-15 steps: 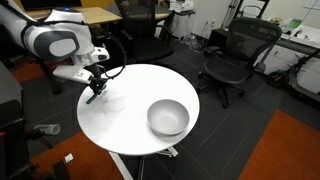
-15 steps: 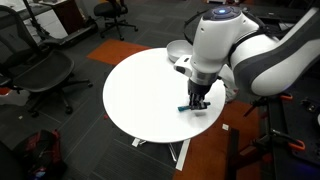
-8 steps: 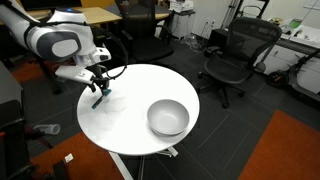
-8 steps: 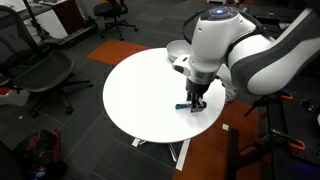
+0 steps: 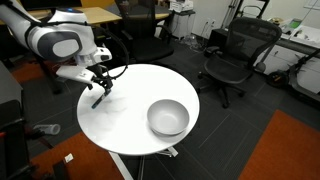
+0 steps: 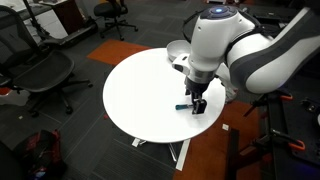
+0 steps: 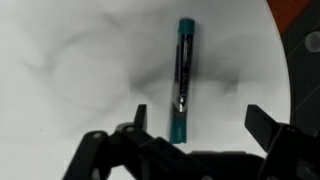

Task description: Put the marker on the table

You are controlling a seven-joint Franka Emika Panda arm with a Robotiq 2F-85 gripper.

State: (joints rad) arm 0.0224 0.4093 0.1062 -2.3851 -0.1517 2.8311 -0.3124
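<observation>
The dark teal marker lies flat on the white round table, free of the jaws. In the wrist view my gripper stands open, one finger on either side of the marker's near end and not touching it. In both exterior views the gripper hovers just above the table near its rim, with the marker a small dark stick beneath it.
A grey bowl sits on the table away from the gripper; in an exterior view the bowl is partly hidden behind the arm. Black office chairs and a wooden desk surround the table.
The jaws have spread from shut to open and let go of the marker, which now rests on the table. The arm has hardly shifted.
</observation>
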